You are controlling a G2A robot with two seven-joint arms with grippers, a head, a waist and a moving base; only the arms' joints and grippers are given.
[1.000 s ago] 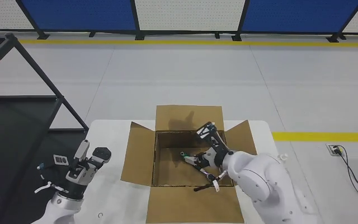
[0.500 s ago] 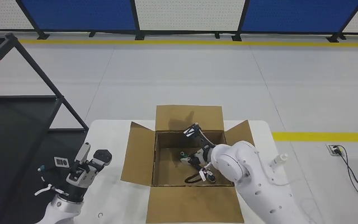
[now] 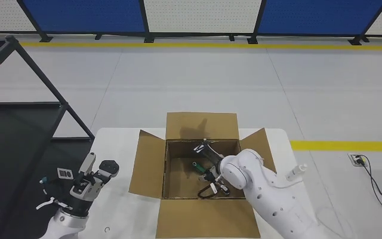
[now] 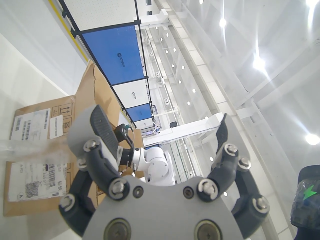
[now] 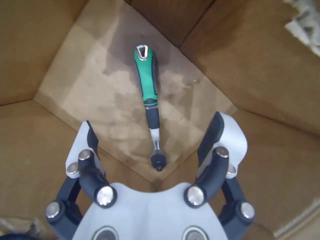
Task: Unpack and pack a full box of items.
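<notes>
**A:** Where's the left claw [image 4: 160, 118]?

**B:** Over the near left edge of the counter [image 3: 119, 209]. It's tilted upward, fingers spread wide, holding nothing.

**A:** And the right claw [image 5: 152, 123]?

**B:** Down inside the open box [image 3: 202, 125], jaws apart, nothing gripped.

**A:** What's below it?

**B:** A green-handled ratchet [image 5: 147, 93], lying flat on the box floor. Its socket head points toward the claw, its handle toward a far corner. Nothing touches it.

**A:** The box itself?

**B:** In the middle of the counter, all four flaps folded outward.
</notes>
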